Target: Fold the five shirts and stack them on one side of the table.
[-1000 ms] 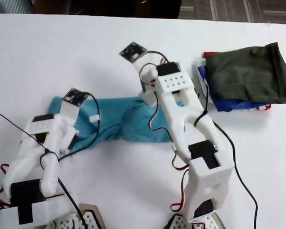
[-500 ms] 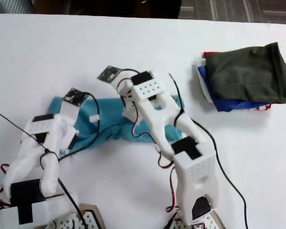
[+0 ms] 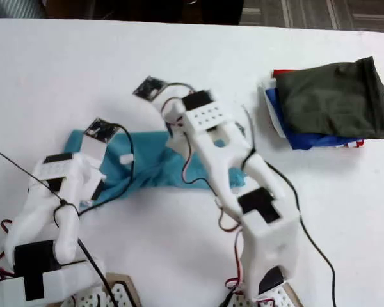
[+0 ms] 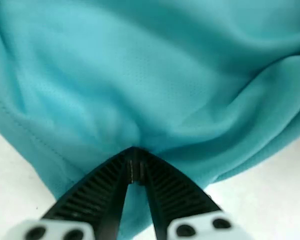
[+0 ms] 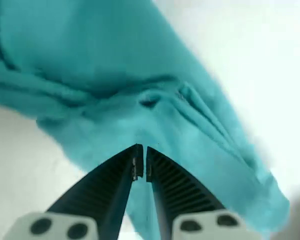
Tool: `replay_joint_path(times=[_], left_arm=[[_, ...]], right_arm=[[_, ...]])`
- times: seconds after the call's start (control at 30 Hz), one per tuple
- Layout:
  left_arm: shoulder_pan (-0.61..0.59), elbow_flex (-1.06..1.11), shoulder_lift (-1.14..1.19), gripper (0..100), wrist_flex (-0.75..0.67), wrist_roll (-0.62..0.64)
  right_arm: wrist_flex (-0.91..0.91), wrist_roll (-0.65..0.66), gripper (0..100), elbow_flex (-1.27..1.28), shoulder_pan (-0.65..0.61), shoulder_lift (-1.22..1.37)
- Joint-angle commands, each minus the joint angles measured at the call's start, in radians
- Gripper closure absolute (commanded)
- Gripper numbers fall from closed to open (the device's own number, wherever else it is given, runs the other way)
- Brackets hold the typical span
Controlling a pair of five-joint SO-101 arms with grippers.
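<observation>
At the 6 o'clock edge of the white table (image 3: 64,70), seen from the high view, the bases of both arms are mounted, the left arm (image 3: 48,204) toward 7 o'clock and the right arm (image 3: 256,204) toward 5 o'clock. Just beyond them, a teal shirt (image 3: 147,167) is spread flat and crumpled across the middle of the table, its length laid from 9 o'clock toward 3 o'clock. The left gripper (image 4: 135,162) is set at the shirt's 9 o'clock end, and its jaws are pressed together on a pucker of teal cloth, which is gathered into folds at the tips. The right gripper (image 5: 141,161) is held over the shirt's middle, nearer its 12 o'clock edge; its jaws are drawn together with the tips in the air above the fabric. Farther off, toward 2 o'clock and well apart from the teal shirt, a stack of folded shirts (image 3: 288,137) is placed, with a dark green shirt (image 3: 333,96) laid on top.
</observation>
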Motion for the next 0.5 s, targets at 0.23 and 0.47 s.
replay_joint_path(times=[0.23, 0.47], left_arm=[[0.011, 0.001, 0.005, 98, -0.031, 0.002], [0.011, 0.001, 0.005, 98, -0.031, 0.002]], right_arm=[[-0.036, 0.034, 97.8, 0.261, 0.160, -0.154], [-0.200, 0.069, 97.8, 0.439, 0.283, -0.147]])
